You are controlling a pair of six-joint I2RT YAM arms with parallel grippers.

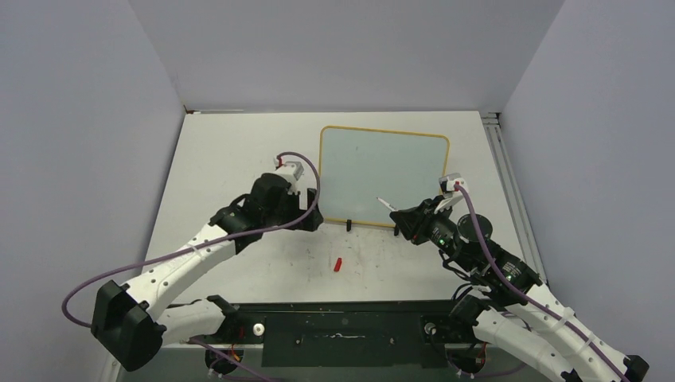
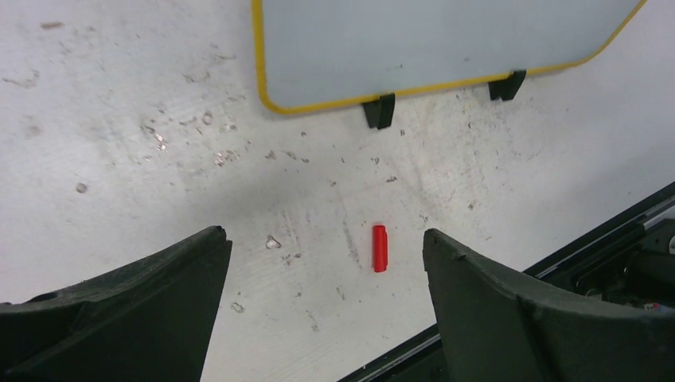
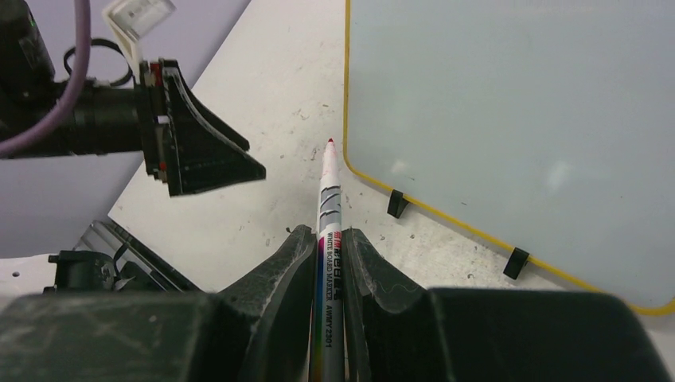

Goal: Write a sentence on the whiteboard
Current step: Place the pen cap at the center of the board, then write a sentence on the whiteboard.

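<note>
now, count: one whiteboard [image 1: 384,177], two black clip feet [image 2: 380,110] on its bottom edge, one marker [image 3: 329,199], one red cap [image 1: 337,264], two grippers.

whiteboard stands upright on the table [image 1: 231,151], right of centre and toward the far edge; pale bluish surface, yellow-wood frame.

right gripper [image 1: 404,216] is pinching the marker's barrel, red tip pointing toward the board's lower-left corner. tip reads in front of the lower part of the board; contact cannot be told.

left gripper [image 2: 325,239] is spread wide, nothing between its fingers, held just beside the board's left edge and above the table.

cap lies loose on the table, between the board's bottom edge and the arms' base plate, apart from both.

bare tabletop runs left of the board; only a narrow strip at its right edge.
</note>
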